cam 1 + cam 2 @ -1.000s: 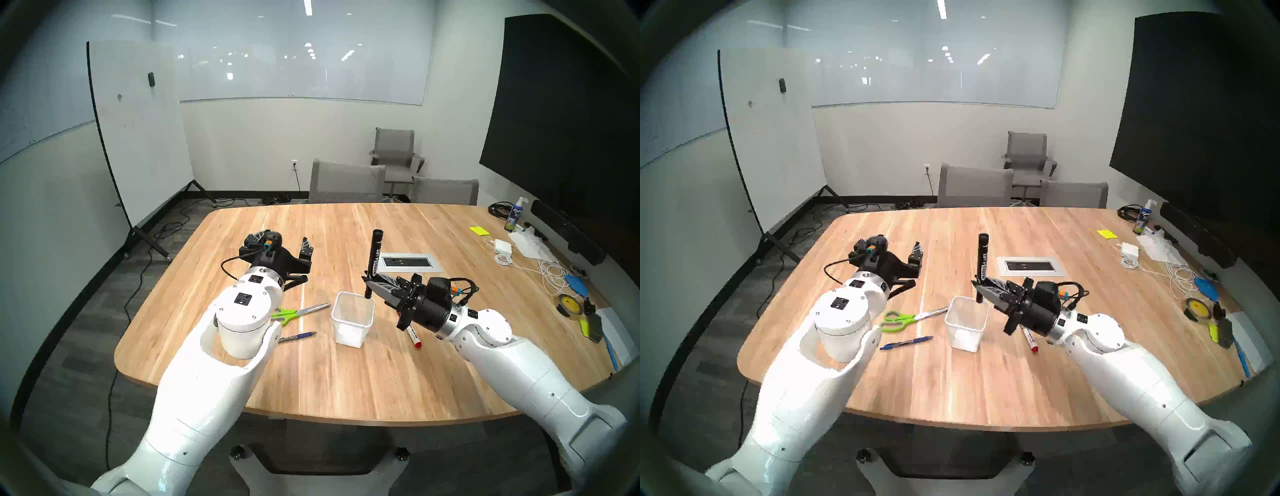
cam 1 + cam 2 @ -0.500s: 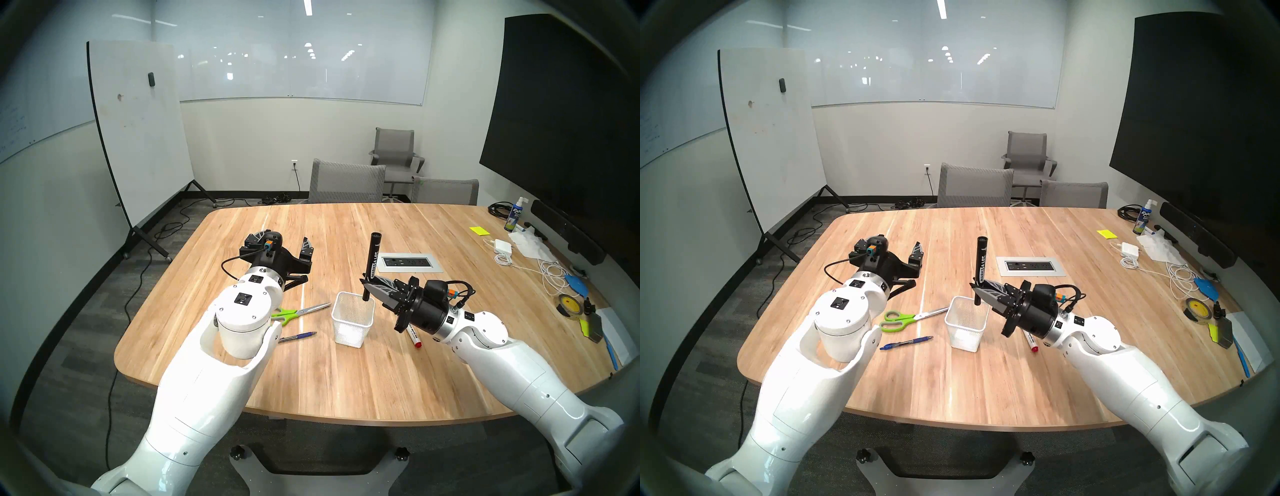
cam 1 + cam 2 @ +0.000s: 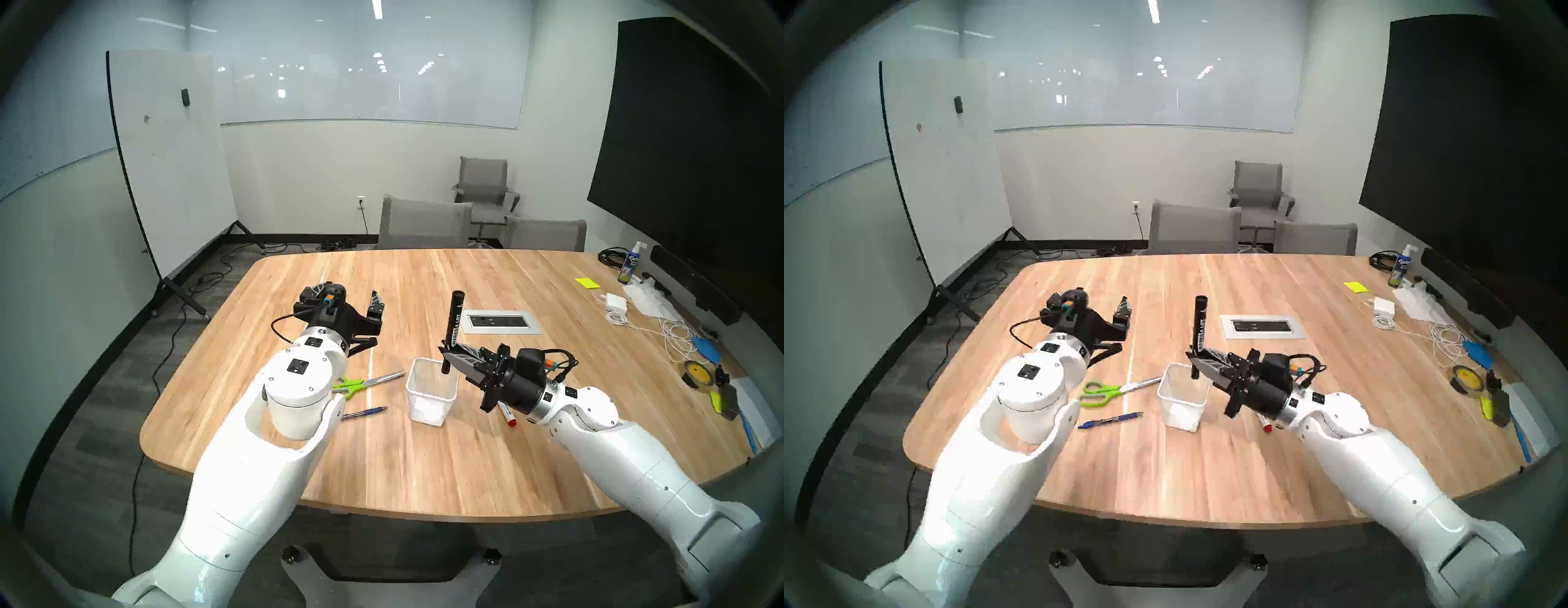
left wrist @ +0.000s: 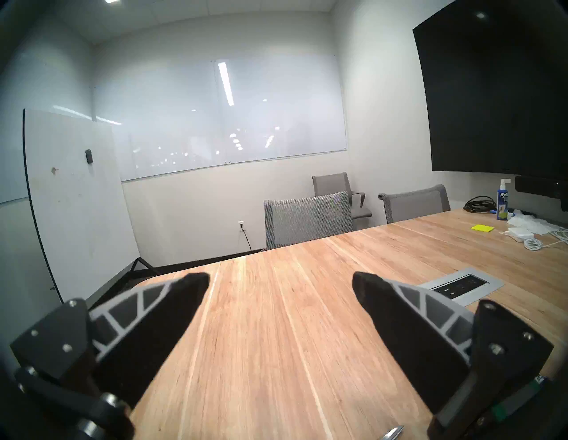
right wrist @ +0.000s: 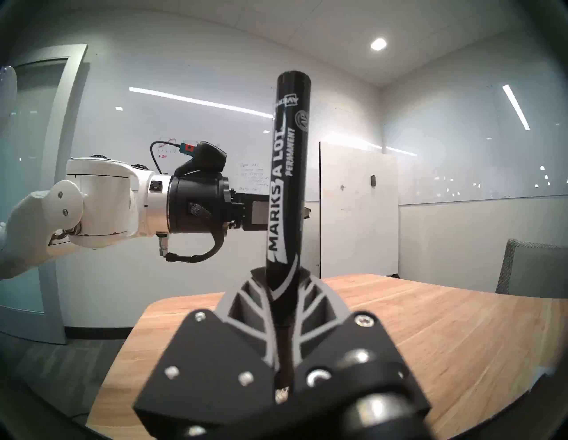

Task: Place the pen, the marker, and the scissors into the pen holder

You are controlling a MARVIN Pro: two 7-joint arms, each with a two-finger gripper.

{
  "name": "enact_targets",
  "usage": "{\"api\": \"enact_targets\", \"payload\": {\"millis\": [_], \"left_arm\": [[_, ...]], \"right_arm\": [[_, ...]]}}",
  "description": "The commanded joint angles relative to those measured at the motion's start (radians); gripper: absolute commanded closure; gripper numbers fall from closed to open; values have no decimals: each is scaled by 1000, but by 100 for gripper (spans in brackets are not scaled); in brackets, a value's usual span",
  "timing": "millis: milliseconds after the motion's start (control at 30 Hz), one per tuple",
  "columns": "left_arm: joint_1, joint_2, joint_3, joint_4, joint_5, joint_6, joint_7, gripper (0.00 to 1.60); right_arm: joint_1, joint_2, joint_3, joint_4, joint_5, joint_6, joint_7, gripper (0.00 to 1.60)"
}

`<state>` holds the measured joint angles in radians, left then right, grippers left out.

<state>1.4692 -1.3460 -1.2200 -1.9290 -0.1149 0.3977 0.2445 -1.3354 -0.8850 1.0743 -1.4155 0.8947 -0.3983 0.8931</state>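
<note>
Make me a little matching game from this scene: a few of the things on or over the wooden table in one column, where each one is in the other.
Things:
1. thick black marker
2. lime-green-handled scissors
3. slim blue ballpoint pen
4. white red-capped marker

Places:
A. flat on the table, half hidden under the right arm
B. upright in the right gripper, tip at the white wire-mesh pen holder
C. flat, nearest the table's front edge, left of the holder
D. flat, blades pointing toward the holder

Pairs: 1-B, 2-D, 3-C, 4-A
</note>
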Motion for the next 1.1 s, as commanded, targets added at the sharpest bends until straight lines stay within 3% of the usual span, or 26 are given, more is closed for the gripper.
{"api": "enact_targets", "payload": {"millis": [0, 1067], "left_arm": [[-11, -4, -3, -19, 0, -8, 0, 0], [-10, -4, -3, -19, 0, -8, 0, 0]], "right_arm": [[8, -12, -4, 11, -6, -4, -2, 160], [27, -33, -16, 77, -32, 8, 12, 160]]}}
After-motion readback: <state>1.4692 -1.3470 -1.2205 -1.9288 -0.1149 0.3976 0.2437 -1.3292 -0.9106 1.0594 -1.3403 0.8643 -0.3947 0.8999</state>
